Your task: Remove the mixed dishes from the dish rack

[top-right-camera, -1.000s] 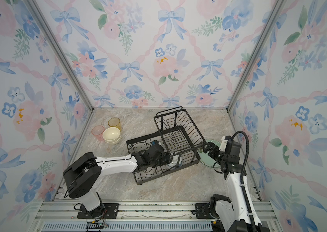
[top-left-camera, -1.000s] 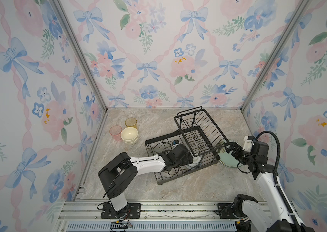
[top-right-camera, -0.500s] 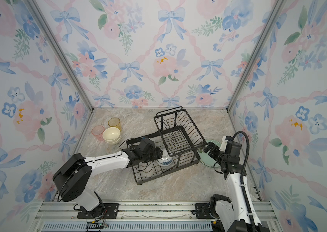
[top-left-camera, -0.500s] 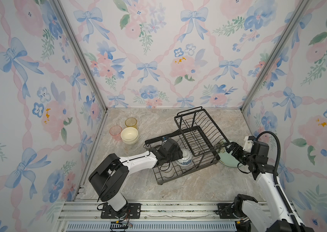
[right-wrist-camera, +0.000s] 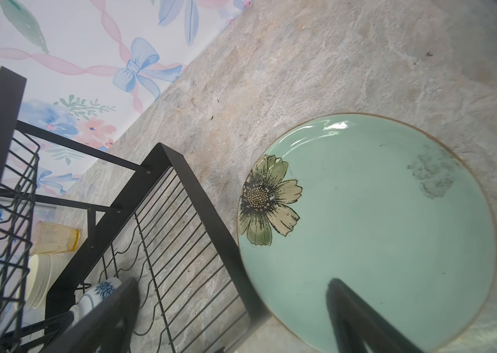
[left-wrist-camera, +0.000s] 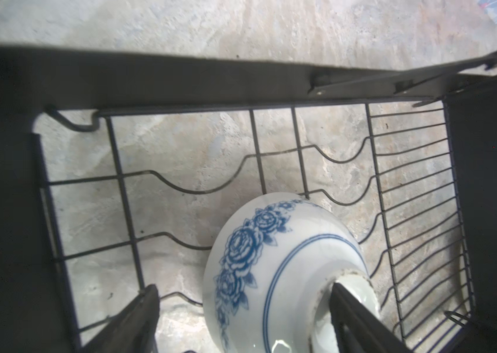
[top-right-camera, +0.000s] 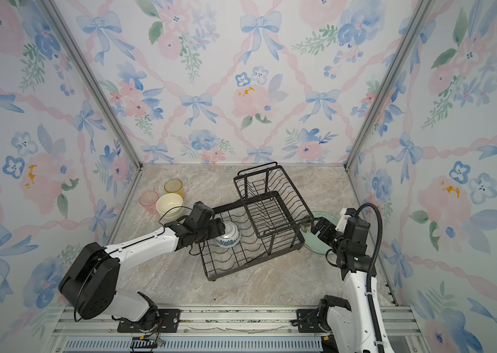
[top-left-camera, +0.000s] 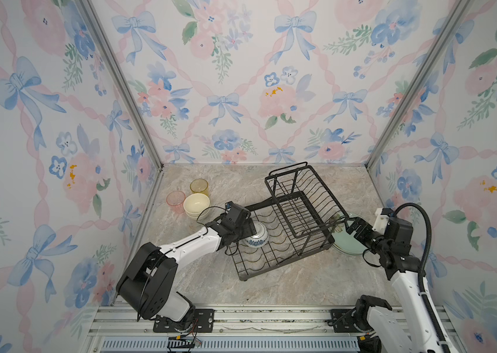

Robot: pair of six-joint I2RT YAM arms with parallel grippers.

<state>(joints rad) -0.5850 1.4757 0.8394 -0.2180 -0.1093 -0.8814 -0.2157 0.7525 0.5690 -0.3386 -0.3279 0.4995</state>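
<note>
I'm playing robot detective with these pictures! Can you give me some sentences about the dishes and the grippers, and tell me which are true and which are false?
1. The blue-and-white patterned bowl sits in the lower tray of the dish rack. True.
2. The pale green plate stands in the rack. False: it lies flat on the table, right beside the rack.
3. The pink tumbler and the yellow tumbler stand on the table, outside the rack. True.
4. The right gripper is clamped on the plate. False: its jaws are open by the plate and hold nothing.
</note>
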